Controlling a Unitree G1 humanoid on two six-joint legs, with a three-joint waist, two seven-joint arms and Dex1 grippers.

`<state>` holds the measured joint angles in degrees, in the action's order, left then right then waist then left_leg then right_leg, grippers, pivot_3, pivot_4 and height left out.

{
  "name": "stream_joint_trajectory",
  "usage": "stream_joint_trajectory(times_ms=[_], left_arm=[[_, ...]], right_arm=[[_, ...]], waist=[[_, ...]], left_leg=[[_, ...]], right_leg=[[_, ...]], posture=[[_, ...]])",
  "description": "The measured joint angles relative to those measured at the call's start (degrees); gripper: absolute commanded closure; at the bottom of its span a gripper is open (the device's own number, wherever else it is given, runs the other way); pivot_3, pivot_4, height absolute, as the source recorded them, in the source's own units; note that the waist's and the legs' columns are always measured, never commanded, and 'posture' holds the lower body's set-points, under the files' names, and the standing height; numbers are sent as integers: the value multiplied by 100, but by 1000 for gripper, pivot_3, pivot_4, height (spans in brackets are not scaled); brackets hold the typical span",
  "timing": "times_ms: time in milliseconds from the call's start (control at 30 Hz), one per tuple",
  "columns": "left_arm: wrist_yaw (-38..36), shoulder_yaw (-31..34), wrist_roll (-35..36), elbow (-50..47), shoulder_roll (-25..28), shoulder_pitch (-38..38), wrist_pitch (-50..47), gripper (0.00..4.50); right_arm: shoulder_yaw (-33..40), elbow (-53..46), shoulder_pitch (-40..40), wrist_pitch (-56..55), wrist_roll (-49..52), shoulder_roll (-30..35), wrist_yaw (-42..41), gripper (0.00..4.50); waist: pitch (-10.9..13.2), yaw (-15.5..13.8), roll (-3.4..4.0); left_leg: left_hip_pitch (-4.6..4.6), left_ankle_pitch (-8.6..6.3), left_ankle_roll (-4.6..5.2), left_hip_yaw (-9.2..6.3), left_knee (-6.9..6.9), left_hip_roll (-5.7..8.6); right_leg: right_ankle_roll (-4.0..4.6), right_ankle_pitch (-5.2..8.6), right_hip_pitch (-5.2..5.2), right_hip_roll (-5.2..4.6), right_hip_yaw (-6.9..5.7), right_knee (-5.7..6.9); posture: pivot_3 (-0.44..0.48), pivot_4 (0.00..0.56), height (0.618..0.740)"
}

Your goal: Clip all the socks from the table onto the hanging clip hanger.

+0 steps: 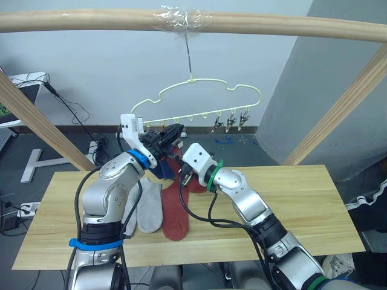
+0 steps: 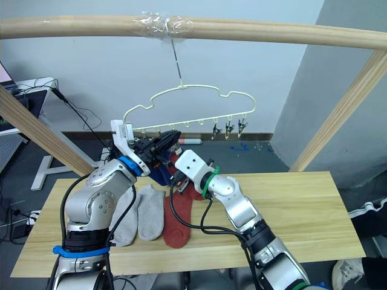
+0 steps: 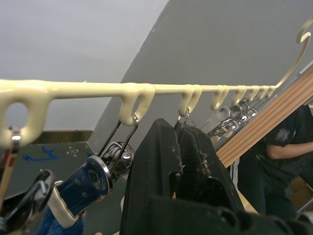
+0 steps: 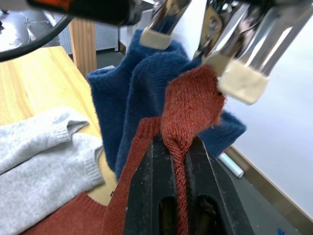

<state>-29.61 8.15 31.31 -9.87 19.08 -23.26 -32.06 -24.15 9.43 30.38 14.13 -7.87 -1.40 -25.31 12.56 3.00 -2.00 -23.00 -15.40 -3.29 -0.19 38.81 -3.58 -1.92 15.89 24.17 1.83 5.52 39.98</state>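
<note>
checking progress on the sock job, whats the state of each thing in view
clip hanger: hanging from the pole, several clips empty
blue socks: clipped, hanging
held red sock: pinched in the right tool, raised to a clip
second red sock: flat on the table
grey socks: flat on table
left tool: at the clips

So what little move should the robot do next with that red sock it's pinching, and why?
Probably lift the rust red knit sock a little further, into the grey metal clip just above it. The right gripper is shut on the sock's edge, which sits right beside that clip's pale tip but not yet between its jaws. The left gripper is up at the pale yellow wire hanger.
</note>
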Motion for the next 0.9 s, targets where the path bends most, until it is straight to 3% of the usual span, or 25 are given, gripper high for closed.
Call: stream_joint_trajectory(times_ms=[900], left_arm=[[-161,-14,-103,147,35,80,358,4500]], right_arm=[[56,-3,121,-93,66,-181,12,4439]], waist=[[0,4,0]], left_leg=[[0,0,0,1,0,0]], right_leg=[[0,0,0,0,0,0]], posture=[[13,185,705]])
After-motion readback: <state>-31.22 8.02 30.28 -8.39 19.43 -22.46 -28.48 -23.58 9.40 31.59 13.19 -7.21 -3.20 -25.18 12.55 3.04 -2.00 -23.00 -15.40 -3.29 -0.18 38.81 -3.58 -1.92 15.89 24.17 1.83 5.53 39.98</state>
